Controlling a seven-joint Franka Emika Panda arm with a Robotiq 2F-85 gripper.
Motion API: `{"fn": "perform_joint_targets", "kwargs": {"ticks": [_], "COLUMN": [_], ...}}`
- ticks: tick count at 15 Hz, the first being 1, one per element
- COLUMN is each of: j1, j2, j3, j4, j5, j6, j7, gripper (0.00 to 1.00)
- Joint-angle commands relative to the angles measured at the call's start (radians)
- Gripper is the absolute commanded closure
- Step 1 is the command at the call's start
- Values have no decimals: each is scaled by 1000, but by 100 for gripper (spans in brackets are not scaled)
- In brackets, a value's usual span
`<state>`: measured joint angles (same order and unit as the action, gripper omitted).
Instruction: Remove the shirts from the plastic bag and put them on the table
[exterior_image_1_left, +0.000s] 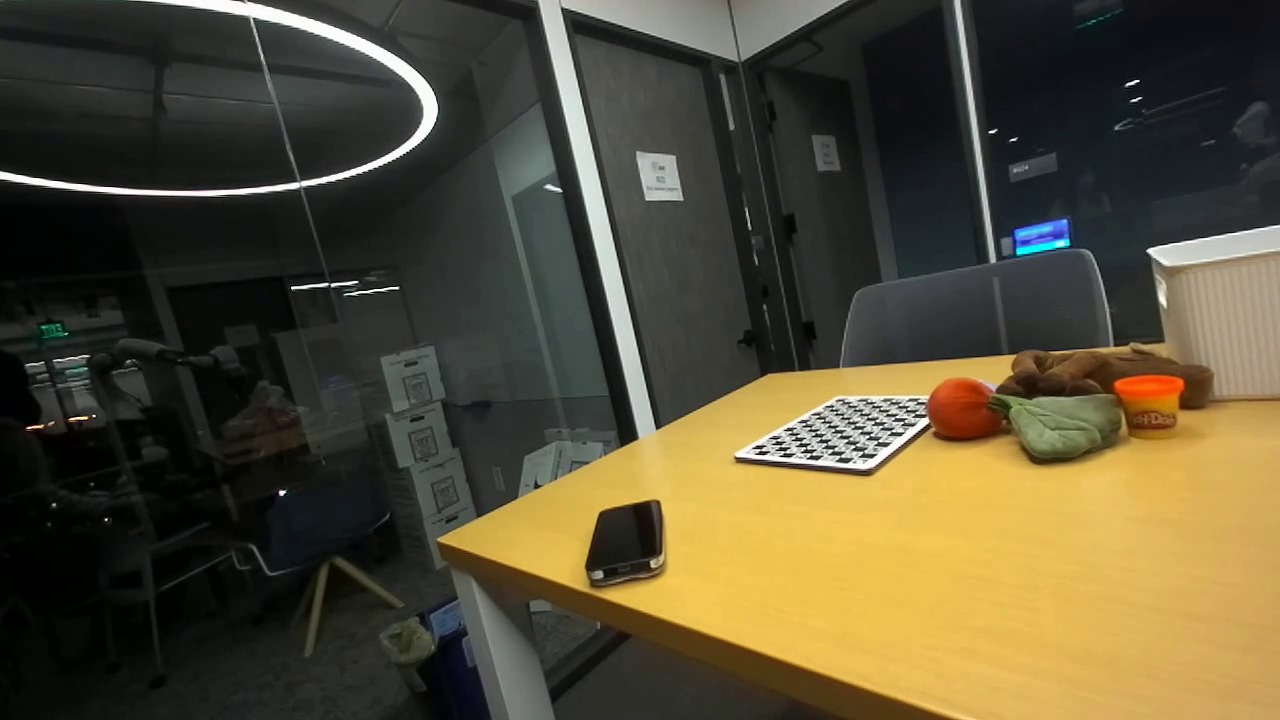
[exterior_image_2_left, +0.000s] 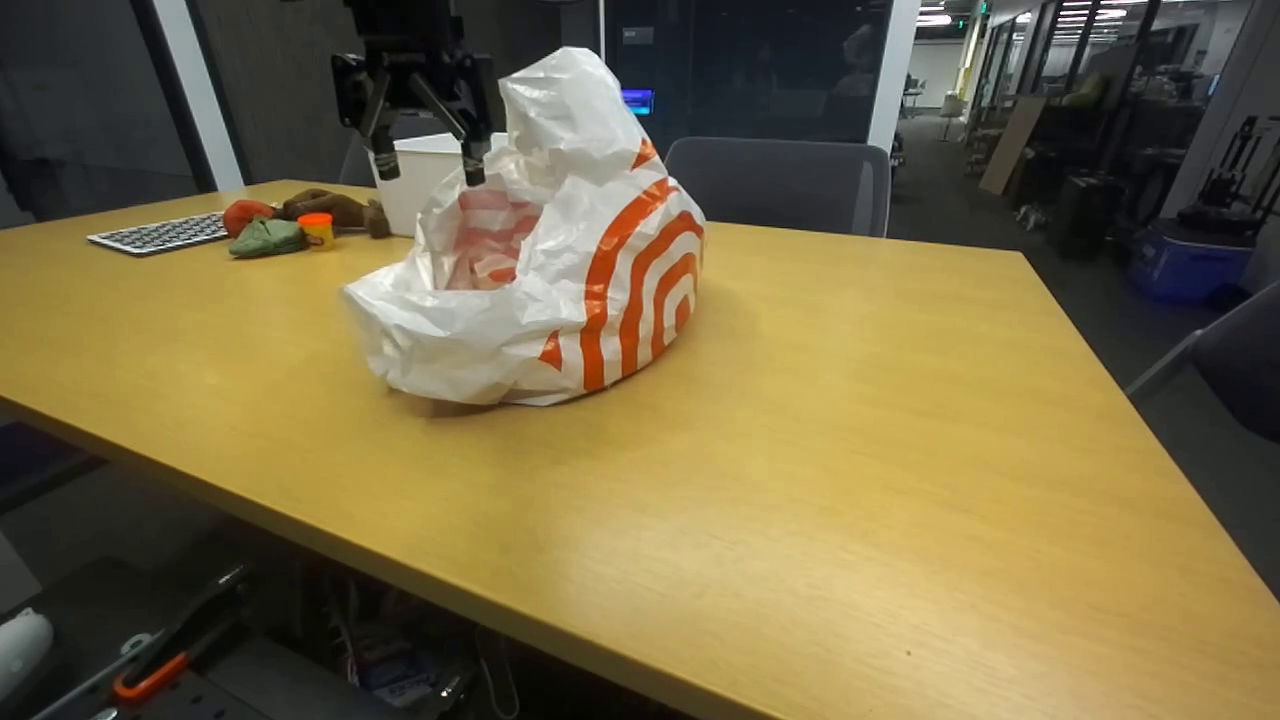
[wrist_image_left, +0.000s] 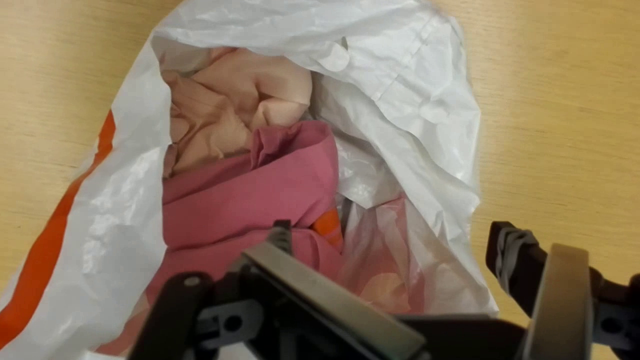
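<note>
Presently, we are finding the gripper (exterior_image_2_left: 430, 168) hanging over the mouth of the white plastic bag (exterior_image_2_left: 560, 240), its jaws standing wide apart and holding nothing; whether one fingertip is touching the plastic, we are unable to tell. The bag is resting on the light wooden table (exterior_image_2_left: 850, 430), and inside it, in the wrist view, we are noting a folded rose-pink garment (wrist_image_left: 255, 200) and, beside it, a crumpled peach garment (wrist_image_left: 240, 95), which we are taking for the shirts. We are judging the step in hand to be the reach-in for a shirt. On alignment, we are seeing one finger over the rose-pink cloth while its mate is appearing past the bag's edge, against bare wood, so we are recommending a shift until both are fitting inside the mouth; closing as they stand would, in our view, be risking a pinch of bag wall. We are favouring the raised fold of the rose-pink garment, then a slow vertical lift, since thin plastic is likely to be dragged along. As to markings, in an exterior view we are reading "Play-Doh" on the orange-lidded tub (exterior_image_1_left: 1150, 408); the bag is bearing orange concentric bands but no name we are able to make out, and the notice (exterior_image_1_left: 659, 177) on the grey door (exterior_image_1_left: 670, 280) is carrying print too small to read.
</note>
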<state>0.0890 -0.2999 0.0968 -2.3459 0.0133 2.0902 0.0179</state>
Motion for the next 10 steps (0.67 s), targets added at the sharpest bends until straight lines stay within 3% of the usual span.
{"fn": "perform_joint_targets", "kwargs": {"ticks": [1, 10], "j1": [-23, -42], "j2": [77, 141], "j3": [-22, -51], "j4": [48, 37], "j5": [0, -5], "j6": [-1, -5], "j7": [14, -25], "gripper": [0, 0]}}
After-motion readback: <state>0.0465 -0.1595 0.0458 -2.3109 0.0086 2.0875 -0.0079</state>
